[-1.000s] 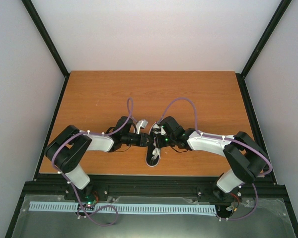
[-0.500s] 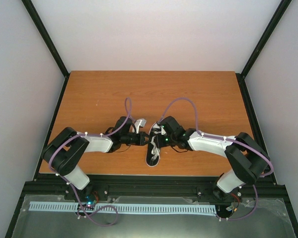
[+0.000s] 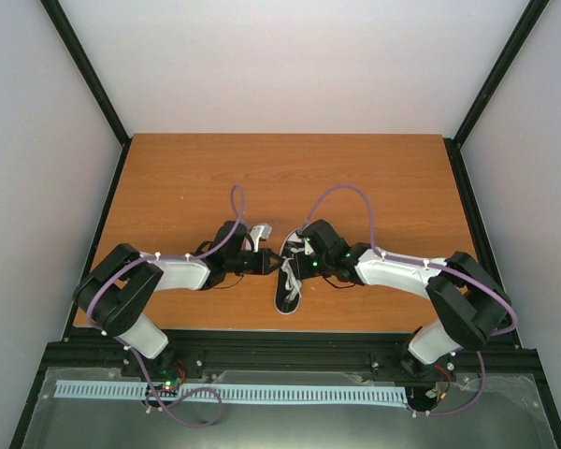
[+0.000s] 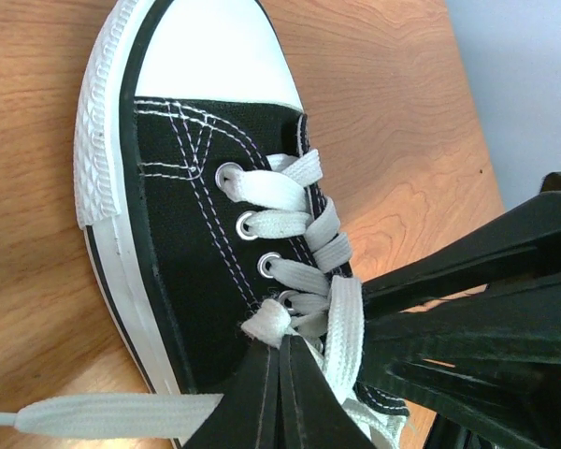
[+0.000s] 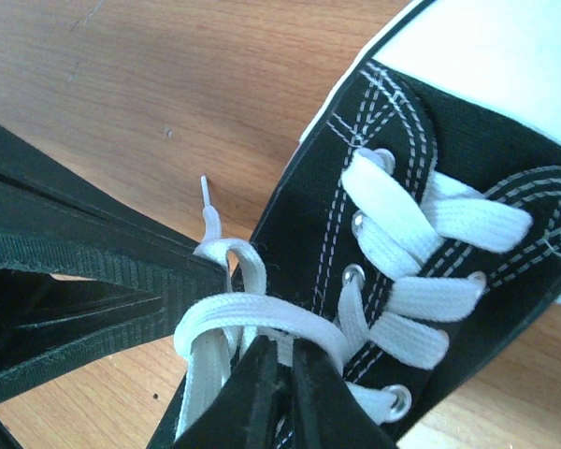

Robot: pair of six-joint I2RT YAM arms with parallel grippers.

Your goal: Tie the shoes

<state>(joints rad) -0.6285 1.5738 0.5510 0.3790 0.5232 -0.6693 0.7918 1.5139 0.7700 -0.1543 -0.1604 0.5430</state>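
A small black canvas sneaker point(image 3: 288, 281) with a white toe cap point(image 4: 210, 56) and white laces lies at the near middle of the table, between both grippers. My left gripper point(image 4: 282, 344) is shut on a fold of white lace point(image 4: 266, 323) by the top eyelets. My right gripper point(image 5: 282, 348) is just starting to open in a lace loop point(image 5: 252, 318) that wraps over its tips. The two grippers meet tip to tip over the shoe's tongue; the left one shows in the top view point(image 3: 267, 263), as does the right point(image 3: 299, 259). A loose lace end point(image 4: 103, 412) trails over the sole.
The wooden table point(image 3: 187, 178) has black frame rails along its left, right and near edges. Purple cables point(image 3: 341, 192) arch above both wrists. White walls close in the back and sides.
The left arm has drawn slightly to the left, pulling its lace sideways. The right arm has shifted a little; the shoe has stayed in place.
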